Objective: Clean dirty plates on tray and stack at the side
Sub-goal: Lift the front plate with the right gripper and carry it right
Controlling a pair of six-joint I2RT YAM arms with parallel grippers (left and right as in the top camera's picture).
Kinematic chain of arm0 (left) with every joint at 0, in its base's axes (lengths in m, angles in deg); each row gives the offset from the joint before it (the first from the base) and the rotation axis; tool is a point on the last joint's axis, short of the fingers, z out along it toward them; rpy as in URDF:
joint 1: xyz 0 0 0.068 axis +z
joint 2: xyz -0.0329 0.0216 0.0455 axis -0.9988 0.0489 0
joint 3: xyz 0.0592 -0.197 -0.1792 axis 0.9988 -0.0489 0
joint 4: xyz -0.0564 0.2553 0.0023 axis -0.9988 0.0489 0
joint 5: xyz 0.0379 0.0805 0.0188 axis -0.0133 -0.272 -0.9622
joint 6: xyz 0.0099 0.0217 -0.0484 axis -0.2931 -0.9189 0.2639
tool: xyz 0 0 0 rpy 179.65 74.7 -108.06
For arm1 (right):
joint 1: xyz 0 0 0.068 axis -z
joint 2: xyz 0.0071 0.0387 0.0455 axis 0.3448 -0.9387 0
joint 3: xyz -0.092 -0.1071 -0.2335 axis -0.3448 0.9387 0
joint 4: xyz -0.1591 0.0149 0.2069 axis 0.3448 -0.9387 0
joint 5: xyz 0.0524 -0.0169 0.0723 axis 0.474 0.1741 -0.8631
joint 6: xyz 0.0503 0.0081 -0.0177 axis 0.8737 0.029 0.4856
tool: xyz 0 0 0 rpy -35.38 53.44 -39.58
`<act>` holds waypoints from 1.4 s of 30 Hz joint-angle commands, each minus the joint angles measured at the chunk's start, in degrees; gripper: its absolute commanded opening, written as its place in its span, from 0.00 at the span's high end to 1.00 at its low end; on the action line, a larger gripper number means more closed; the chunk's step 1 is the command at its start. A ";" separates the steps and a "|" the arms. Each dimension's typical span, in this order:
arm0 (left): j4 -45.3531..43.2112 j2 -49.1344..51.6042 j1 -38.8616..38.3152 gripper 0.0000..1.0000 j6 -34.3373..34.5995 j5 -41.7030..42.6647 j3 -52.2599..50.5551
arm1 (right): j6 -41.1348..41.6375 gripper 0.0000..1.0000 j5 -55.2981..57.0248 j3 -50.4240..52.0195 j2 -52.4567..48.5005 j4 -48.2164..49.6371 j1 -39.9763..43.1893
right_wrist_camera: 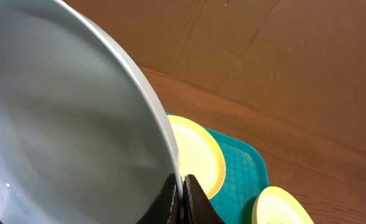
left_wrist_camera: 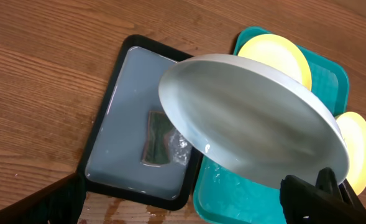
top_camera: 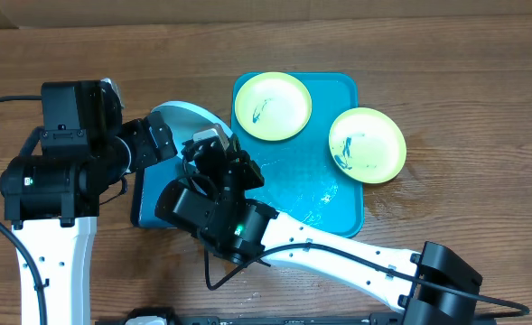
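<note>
Our right gripper (right_wrist_camera: 183, 194) was clenched on the rim of the pale plate (right_wrist_camera: 64, 124). In the overhead view the plate stood tilted at the gripper's 11 o'clock, above the black-rimmed tray (left_wrist_camera: 108, 99) of pale liquid. Our left gripper (top_camera: 164, 137) sat just beside the plate's 9 o'clock edge, its fingers spread wide apart. On the teal tray (top_camera: 338, 208), at 2 o'clock from the right gripper, lay one yellow plate (top_camera: 273, 106). The other yellow plate (top_camera: 367, 144), at 3 o'clock, overhung the tray's right edge onto the table (top_camera: 464, 54). Both carried blue smears.
</note>
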 commanded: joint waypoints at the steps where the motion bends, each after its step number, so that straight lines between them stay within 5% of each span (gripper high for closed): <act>1: -0.02 -0.48 -0.13 0.00 -0.87 0.13 0.63 | 0.02 0.96 2.08 -1.22 1.16 0.39 -0.31; 13: -0.02 -0.48 -0.13 0.00 -0.87 0.13 0.63 | 3.91 0.96 -1.11 -1.03 1.16 -0.90 1.90; 17: -0.02 -0.48 -0.13 0.00 -0.87 0.13 0.63 | 16.85 0.96 -29.22 -1.01 1.16 -5.77 11.30; 21: -0.02 -0.48 -0.13 0.00 -0.87 0.13 0.63 | 18.40 0.96 -66.16 -1.18 1.99 -4.79 23.12; 25: -0.02 -0.48 -0.13 0.00 -0.87 0.13 0.63 | 20.06 0.96 -82.99 -1.18 5.14 -6.64 35.30; 34: -0.02 -0.48 -0.13 0.00 -0.87 0.13 0.63 | 20.26 0.96 -84.21 -1.18 14.05 -22.62 65.59; 42: -0.02 -0.48 -0.13 0.00 -0.87 0.13 0.63 | 20.02 0.96 -67.87 4.92 10.67 -34.93 90.47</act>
